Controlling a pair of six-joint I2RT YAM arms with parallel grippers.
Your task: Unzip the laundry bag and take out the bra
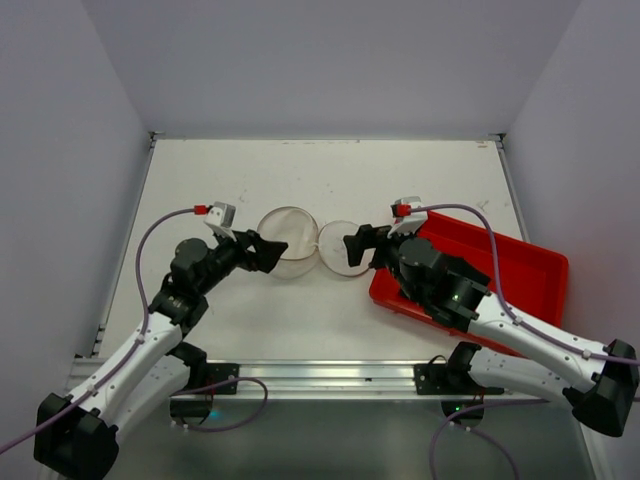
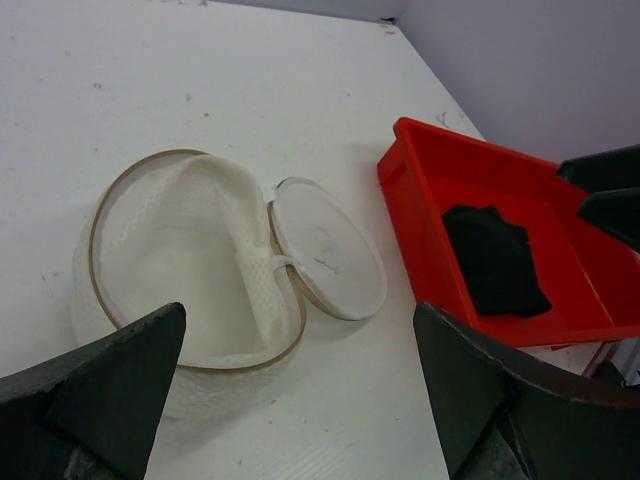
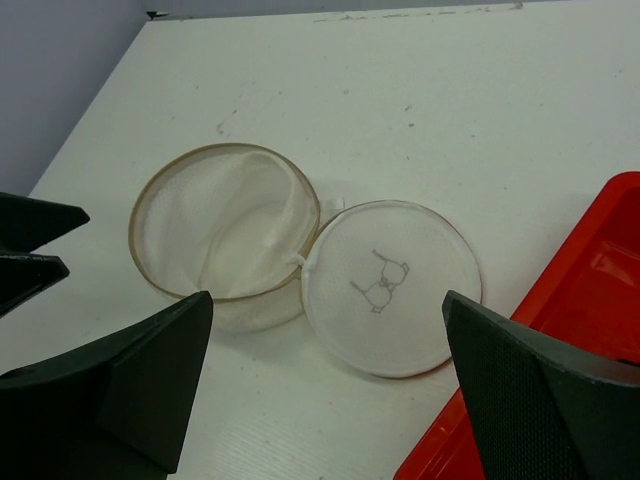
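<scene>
The bag (image 1: 290, 242) lay on the table (image 1: 400, 170) unzipped, its two halves open side by side and joined at one edge, the deep half looking empty. My left gripper (image 1: 272, 252) stood spread wide just left of the bag and my right gripper (image 1: 355, 247) spread just right of it. Neither held anything. Right of the bag, the tray (image 2: 470, 170) held a black cloth (image 2: 495, 260), which I took for the bra, so I judged the job done.
</scene>
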